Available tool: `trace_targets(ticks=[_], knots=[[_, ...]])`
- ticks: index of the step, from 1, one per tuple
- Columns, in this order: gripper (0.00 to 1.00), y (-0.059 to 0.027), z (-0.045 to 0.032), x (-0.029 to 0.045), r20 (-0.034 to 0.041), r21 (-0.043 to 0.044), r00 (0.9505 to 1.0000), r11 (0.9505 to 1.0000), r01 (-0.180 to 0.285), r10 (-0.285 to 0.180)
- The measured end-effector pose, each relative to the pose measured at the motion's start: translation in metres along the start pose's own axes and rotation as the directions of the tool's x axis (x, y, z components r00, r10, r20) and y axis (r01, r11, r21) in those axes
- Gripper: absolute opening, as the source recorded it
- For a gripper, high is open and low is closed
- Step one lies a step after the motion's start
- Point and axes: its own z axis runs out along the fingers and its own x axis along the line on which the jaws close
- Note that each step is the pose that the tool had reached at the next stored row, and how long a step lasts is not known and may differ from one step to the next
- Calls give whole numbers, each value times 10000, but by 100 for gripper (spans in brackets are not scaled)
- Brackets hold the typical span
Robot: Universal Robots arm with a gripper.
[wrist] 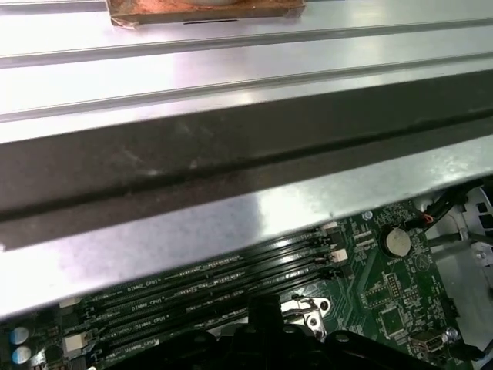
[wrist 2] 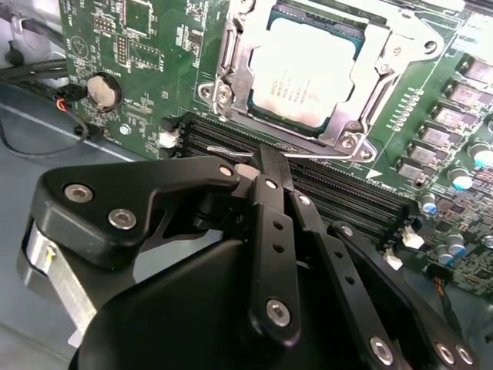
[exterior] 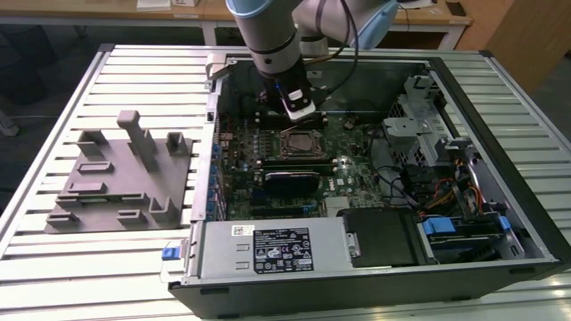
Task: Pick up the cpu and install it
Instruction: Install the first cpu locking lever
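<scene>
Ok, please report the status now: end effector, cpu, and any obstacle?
End effector shut, empty, over the memory slots. Cpu seated in socket, load frame around it. No obstacle seen.

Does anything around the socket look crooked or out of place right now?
Nothing stands out. The cpu lies flat and square inside the metal socket frame, and the gripper hangs over the memory slots beside it.

A ribbed silver metal worktable point(exterior: 63, 200) made of long parallel slats fills the foreground, catching soft, even light. Beyond its far edge stands a light wooden desk point(exterior: 178, 13) with white legs, with a dark floor point(exterior: 36, 67) beneath it. At the exterior view's right, a brown wooden panel point(exterior: 526, 33) rises near the worktable's far corner.
</scene>
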Motion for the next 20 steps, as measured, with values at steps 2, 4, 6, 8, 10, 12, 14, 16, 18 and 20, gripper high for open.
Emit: trace_targets(ticks=[2, 4, 6, 8, 10, 12, 14, 16, 18, 20], knots=[[11, -3, 11, 5, 78, -15, 10000, 10000, -12, 13], [11, -7, 22, 8, 134, -28, 9999, 10000, -22, 23], [11, -10, 32, 13, 153, -55, 9999, 10000, -29, 30], [11, -13, 40, 19, 152, -92, 9999, 10000, -39, 40], [11, -15, 46, 23, 148, -121, 9999, 9999, -49, 51], [11, -14, 50, 24, 146, -130, 9999, 9999, -52, 54], [11, -15, 57, 26, 152, -125, 9999, 9999, -79, 81], [11, -15, 61, 28, 171, -103, 9997, 9998, -154, 156], [11, -10, 66, 31, 180, -96, 9997, 9998, -189, 191], [11, -6, 68, 32, 182, -96, 9996, 9998, -193, 195]])
